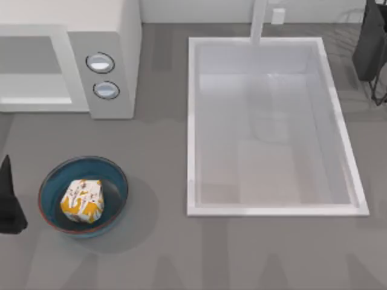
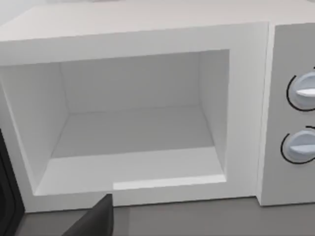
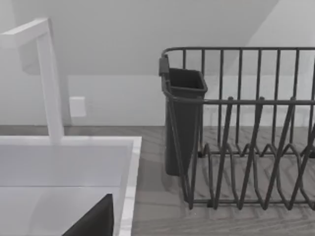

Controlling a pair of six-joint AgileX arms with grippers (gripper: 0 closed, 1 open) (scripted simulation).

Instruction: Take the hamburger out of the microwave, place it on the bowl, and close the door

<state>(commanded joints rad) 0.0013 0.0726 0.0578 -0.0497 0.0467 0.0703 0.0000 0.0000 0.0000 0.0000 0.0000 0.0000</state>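
Note:
The hamburger (image 1: 83, 200), a white-wrapped lump with orange patches, lies inside the blue bowl (image 1: 115, 181) at the table's front left. My left gripper (image 1: 8, 193) hovers at the left edge just beside the bowl, apart from it, pointing toward the microwave (image 1: 112, 36) at the back left. The microwave (image 2: 246, 98) stands with its grey cavity (image 2: 133, 128) uncovered and bare. The door stands open; its dark edge (image 2: 6, 196) shows at the opening's side. My right gripper (image 1: 370, 42) is parked further front, facing the back right.
A white sink basin (image 1: 192, 121) with a tap (image 1: 259, 21) takes up the middle and right of the table. A dark wire dish rack (image 3: 246, 128) with a cutlery cup (image 3: 183, 118) stands at the back right. Two knobs (image 1: 100, 62) face forward on the microwave.

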